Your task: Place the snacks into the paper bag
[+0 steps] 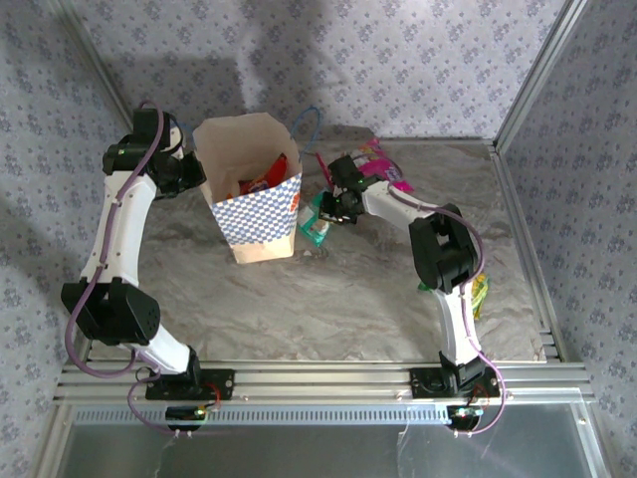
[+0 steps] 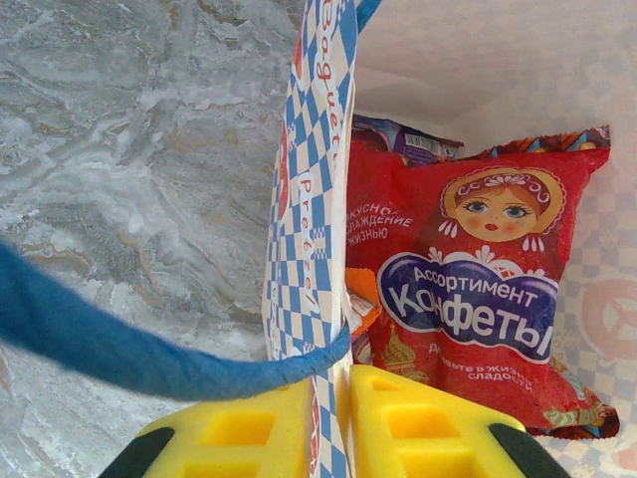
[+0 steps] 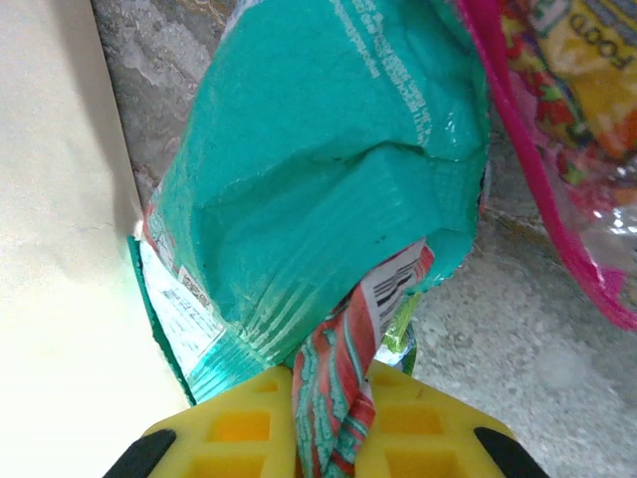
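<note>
From above, the paper bag stands left of centre, the left gripper at its left rim and the right gripper just right of it over a teal packet; a magenta packet lies farther back. Left wrist view: jaws pinched on the bag's checked wall, with a red packet inside reading "Ассортимент Конфеты". Right wrist view: jaws clamped on a bunched-up fold of the teal packet, probably the surest hold on light, slippery, crinkly film; the magenta packet reads "FOOD".

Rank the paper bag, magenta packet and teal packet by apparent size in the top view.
1. paper bag, clearly largest.
2. magenta packet.
3. teal packet, but the right gripper covers part of it, so two and three are close.
</note>
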Robot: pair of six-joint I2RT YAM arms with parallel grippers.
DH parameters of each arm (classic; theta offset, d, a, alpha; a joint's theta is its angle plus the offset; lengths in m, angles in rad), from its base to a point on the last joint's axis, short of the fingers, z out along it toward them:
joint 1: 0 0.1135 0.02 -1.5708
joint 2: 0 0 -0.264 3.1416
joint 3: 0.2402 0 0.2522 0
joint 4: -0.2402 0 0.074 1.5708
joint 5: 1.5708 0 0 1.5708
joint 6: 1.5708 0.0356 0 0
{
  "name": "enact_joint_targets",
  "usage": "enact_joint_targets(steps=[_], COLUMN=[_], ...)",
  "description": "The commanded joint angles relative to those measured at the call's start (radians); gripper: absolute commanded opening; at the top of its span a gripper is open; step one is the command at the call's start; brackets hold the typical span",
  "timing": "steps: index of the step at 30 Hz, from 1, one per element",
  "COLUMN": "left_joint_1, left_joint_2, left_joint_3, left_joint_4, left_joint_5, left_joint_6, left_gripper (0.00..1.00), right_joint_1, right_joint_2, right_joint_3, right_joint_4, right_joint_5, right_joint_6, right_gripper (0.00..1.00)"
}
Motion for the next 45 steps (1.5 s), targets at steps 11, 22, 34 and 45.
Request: enact_joint_targets(steps=[11, 22, 34, 45], left_joint_1=[-0.002, -0.002, -0.003, -0.003], left_joint_2=[-0.018, -0.006, -0.005, -0.028], left_joint_3=[0.022, 0.024, 0.006, -0.006], left_joint_4=[-0.018, -0.004, 0.024, 0.024], left_joint_5=[0.016, 0.051, 0.081, 0.090], left_joint_6=[0.001, -0.016, -0.043, -0.043], left_gripper=[0.18, 0.18, 0.19, 0.19], right_joint_1=[0.020, 0.029, 0.029, 0.022], right_joint_2=[-0.148, -0.284, -0.433, -0.524], right_joint_3=[-0.006, -0.029, -0.039, 0.038], right_joint_4=[-0.142, -0.182, -0.225, -0.315], right_joint_5=[0.060, 0.130, 0.279, 0.418], right_joint_6=[-0.094, -0.140, -0.179, -0.246], right_gripper=[0.00, 0.00, 0.00, 0.00])
